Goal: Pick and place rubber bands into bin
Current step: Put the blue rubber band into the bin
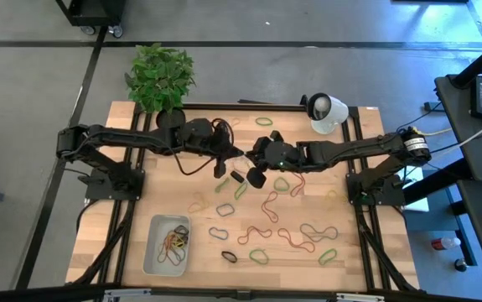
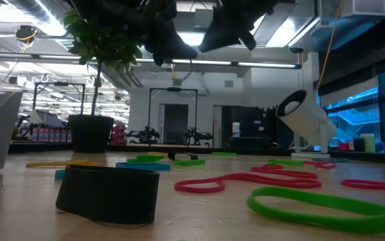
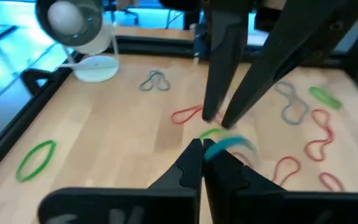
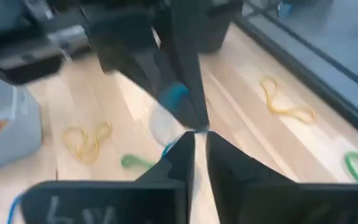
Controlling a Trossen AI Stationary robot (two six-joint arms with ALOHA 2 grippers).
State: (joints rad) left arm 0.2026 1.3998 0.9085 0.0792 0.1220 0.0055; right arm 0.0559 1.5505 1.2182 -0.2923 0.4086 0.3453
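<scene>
While both hands meet mid-table, left hand [image 3: 203, 146] pinching blue rubber band [image 3: 231, 146]

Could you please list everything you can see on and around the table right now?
Table: one, pale wood, under everything.
Bin: one, pale grey, left half of the table, at the edge opposite the plant, some bands inside.
Rubber bands: many, green, red, tan and black, loose, mostly on the table's right half.
Blue rubber bands: several, one at the left gripper's tips, others loose on the table.
Plant: one, green in a black pot, far left corner.
White domed device: one, far edge, right of centre.
Left gripper: shut on a blue rubber band, above the table's centre.
Right gripper: tip to tip with the left one.
</scene>
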